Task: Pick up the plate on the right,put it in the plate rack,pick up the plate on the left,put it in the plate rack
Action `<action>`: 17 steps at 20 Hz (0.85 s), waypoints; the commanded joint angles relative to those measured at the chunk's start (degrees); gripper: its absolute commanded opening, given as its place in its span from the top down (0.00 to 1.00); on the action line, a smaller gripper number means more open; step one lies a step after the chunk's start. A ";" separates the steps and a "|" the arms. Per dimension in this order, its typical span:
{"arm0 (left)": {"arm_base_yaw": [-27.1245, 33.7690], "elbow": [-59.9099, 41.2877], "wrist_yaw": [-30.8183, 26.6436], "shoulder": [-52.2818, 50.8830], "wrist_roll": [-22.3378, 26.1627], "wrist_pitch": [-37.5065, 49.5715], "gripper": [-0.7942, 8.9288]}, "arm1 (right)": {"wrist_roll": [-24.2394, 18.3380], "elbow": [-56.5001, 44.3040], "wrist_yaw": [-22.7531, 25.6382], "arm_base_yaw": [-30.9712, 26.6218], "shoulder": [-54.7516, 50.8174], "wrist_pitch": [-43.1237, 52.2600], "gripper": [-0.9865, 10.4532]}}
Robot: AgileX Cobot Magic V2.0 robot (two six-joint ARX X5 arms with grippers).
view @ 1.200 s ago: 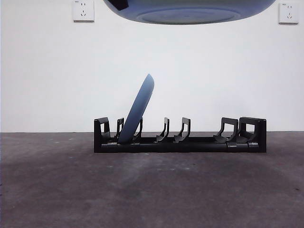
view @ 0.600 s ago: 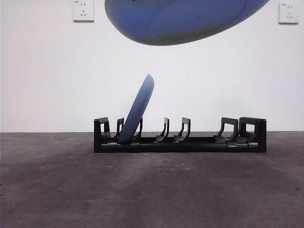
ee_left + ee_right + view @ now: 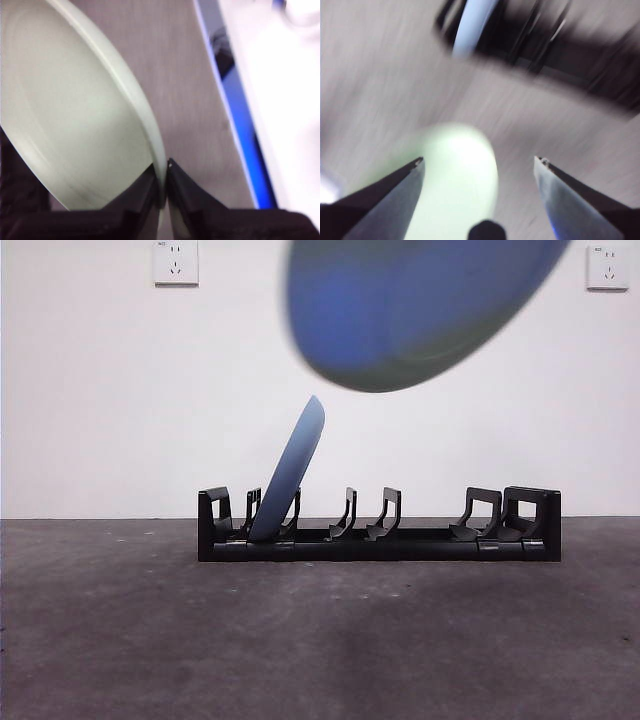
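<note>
plate rack: long, low, black plastic; blocky end pieces; pairs of upright curved prongs; stands on the grey tabletop before a white wall.
racked plate: blue, on edge in the leftmost slot, leaning right.
held plate: pale green above, blue below, blurred, tilted, high above the rack.
left gripper: fingers pinch the held plate's rim.
right gripper: fingers wide apart, holding nothing.
</note>
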 commanded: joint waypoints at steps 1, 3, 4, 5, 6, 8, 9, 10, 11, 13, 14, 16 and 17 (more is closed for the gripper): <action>2.80 -0.07 2.62 1.29 -5.77 8.00 0.93 | 2.89 0.63 4.11 0.00 -5.99 2.84 0.58; 5.75 -0.07 3.39 2.73 -11.43 16.63 0.93 | 3.28 0.63 7.61 0.04 -11.76 4.00 0.58; 7.78 -0.09 3.50 3.50 -14.29 21.40 0.93 | 3.28 0.63 8.70 0.04 -14.64 3.74 0.58; 9.42 -0.07 4.04 4.20 -16.57 25.09 0.93 | 3.26 0.63 8.96 0.04 -16.72 3.17 0.58; 11.37 -0.07 5.51 5.25 -19.43 29.42 0.93 | 3.23 0.63 8.94 0.04 -18.84 1.81 0.58; 14.56 -0.07 6.32 7.80 -24.15 36.89 0.93 | 3.23 0.63 8.87 0.07 -21.86 -1.99 0.58; 15.93 -0.07 6.47 9.16 -26.10 39.98 0.93 | 3.23 0.63 8.90 0.07 -23.28 -4.04 0.58; 17.07 -0.07 7.48 10.43 -27.39 42.45 0.93 | 3.26 0.63 8.87 0.07 -24.20 -5.64 0.58; 17.90 -0.07 8.52 11.41 -28.13 44.26 0.93 | 3.26 0.63 8.83 0.07 -24.92 -6.78 0.58; 19.52 -0.07 9.81 13.77 -30.08 47.69 0.93 | 3.28 0.63 8.41 0.07 -26.29 -9.16 0.58; 20.11 -0.07 9.70 14.88 -30.80 48.98 0.93 | 3.28 0.63 8.13 0.07 -26.73 -10.12 0.58; 21.40 -0.07 9.68 17.53 -32.48 51.98 0.93 | 3.28 0.63 7.85 0.07 -27.52 -12.20 0.58; 21.94 -0.07 9.64 18.60 -33.22 53.13 0.93 | 3.28 0.61 7.80 0.07 -27.78 -12.70 0.58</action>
